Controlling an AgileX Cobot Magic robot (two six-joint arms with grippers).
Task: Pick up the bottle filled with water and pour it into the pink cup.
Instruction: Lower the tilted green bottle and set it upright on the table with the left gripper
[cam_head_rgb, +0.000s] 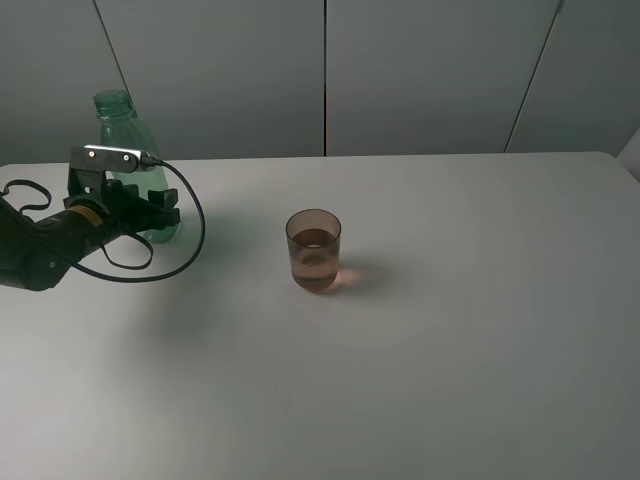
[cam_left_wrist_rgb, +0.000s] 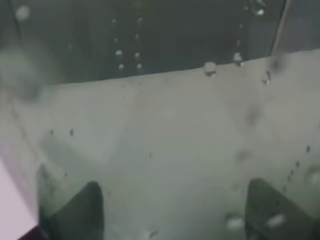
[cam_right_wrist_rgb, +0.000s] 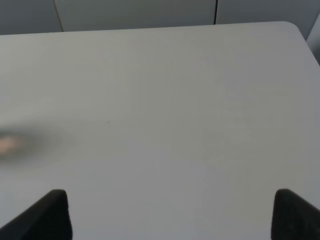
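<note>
The green transparent bottle (cam_head_rgb: 120, 125) stands upright at the far left of the white table (cam_head_rgb: 450, 350). My left gripper (cam_head_rgb: 150, 213) is closed around its lower body. In the left wrist view the bottle's wet wall (cam_left_wrist_rgb: 160, 125) fills the picture between my two fingertips (cam_left_wrist_rgb: 82, 212). The pink cup (cam_head_rgb: 314, 250) stands near the table's middle, right of the bottle, with liquid in its lower half. My right gripper (cam_right_wrist_rgb: 170, 215) is open and empty above bare table; it does not show in the exterior view.
A black cable (cam_head_rgb: 190, 235) loops from the left arm over the table between bottle and cup. Grey wall panels (cam_head_rgb: 420, 70) stand behind the table's far edge. A blurred pinkish patch (cam_right_wrist_rgb: 10, 144) shows at the edge of the right wrist view.
</note>
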